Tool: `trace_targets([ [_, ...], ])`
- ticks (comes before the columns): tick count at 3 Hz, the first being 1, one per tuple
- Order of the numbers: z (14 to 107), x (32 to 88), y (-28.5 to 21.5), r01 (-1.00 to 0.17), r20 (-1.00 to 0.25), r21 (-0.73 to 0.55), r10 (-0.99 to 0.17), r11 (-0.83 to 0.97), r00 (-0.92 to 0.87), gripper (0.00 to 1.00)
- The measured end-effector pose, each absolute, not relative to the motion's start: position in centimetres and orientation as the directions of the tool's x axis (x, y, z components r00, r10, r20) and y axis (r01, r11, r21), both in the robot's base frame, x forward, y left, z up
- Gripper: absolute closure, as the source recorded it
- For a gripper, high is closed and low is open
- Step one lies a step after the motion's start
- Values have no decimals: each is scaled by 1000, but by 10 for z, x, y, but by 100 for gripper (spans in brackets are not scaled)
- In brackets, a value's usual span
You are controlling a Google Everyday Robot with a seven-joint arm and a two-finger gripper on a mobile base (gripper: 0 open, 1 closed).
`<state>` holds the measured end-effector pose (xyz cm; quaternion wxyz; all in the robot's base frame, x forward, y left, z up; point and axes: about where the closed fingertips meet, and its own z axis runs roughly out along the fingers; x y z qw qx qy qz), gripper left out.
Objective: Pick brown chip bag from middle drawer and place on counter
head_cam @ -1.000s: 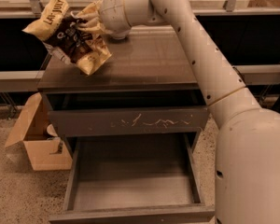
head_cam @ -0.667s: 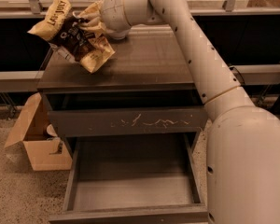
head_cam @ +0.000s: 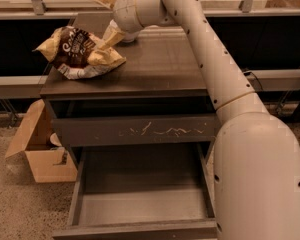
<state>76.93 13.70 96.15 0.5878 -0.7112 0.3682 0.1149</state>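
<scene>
The brown chip bag (head_cam: pixel 80 53) lies crumpled on the left part of the counter (head_cam: pixel 160 66), near its left edge, dark middle up and tan ends spread. My gripper (head_cam: pixel 112 35) hangs just above and to the right of the bag, at its upper right corner, with the arm (head_cam: pixel 200 49) reaching in from the right. The middle drawer (head_cam: pixel 140 196) is pulled out below, and its grey floor is bare.
The drawer with pale scratches (head_cam: pixel 150 130) above the open one is partly open. An open cardboard box (head_cam: pixel 40 154) stands on the speckled floor left of the cabinet. My large white base (head_cam: pixel 260 179) stands right of the open drawer. A railing (head_cam: pixel 40 4) runs behind the counter.
The bag has come down from a raised position onto the counter's left part. My gripper has shifted a little to the right, away from the bag's middle.
</scene>
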Motion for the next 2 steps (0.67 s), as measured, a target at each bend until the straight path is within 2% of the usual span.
trace_targets([
  [1,981,768,124,-623,-577,-782,-386,8,720,0],
  [2,1021,753,101,-535,-518,-842,-377,67,768,0],
])
